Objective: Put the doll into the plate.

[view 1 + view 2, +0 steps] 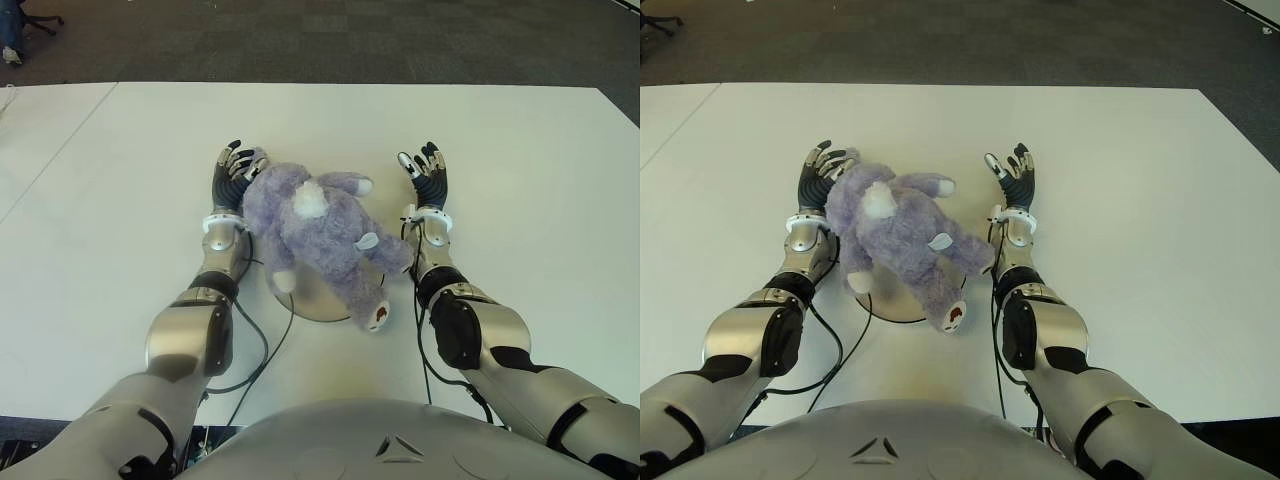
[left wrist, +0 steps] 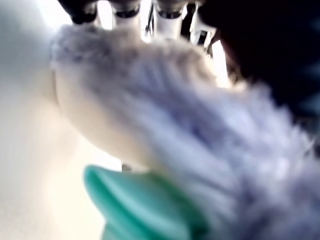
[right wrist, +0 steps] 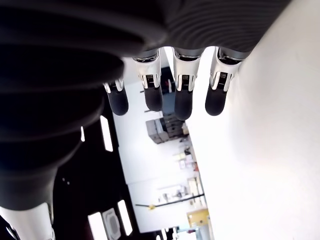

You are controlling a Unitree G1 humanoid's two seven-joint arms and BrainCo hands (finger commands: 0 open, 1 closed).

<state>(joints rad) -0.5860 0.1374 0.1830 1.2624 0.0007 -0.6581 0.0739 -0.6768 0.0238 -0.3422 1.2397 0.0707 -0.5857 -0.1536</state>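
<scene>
A purple plush doll (image 1: 310, 235) with a white snout lies across a pale round plate (image 1: 318, 300), covering most of it; only the plate's near rim shows. My left hand (image 1: 232, 172) lies palm inward at the doll's left side, fingers spread and against its fur. In the left wrist view the fur (image 2: 200, 150) fills the picture close up, with straight fingertips (image 2: 125, 7) beyond it. My right hand (image 1: 428, 175) shows to the right of the doll, palm inward and apart from it. Its fingers (image 3: 182, 100) are extended and hold nothing.
The white table (image 1: 520, 200) stretches wide on all sides. Black cables (image 1: 262, 350) run along both forearms near the plate. Dark carpet (image 1: 330, 40) lies beyond the far edge. A teal shape (image 2: 140, 205) shows under the fur in the left wrist view.
</scene>
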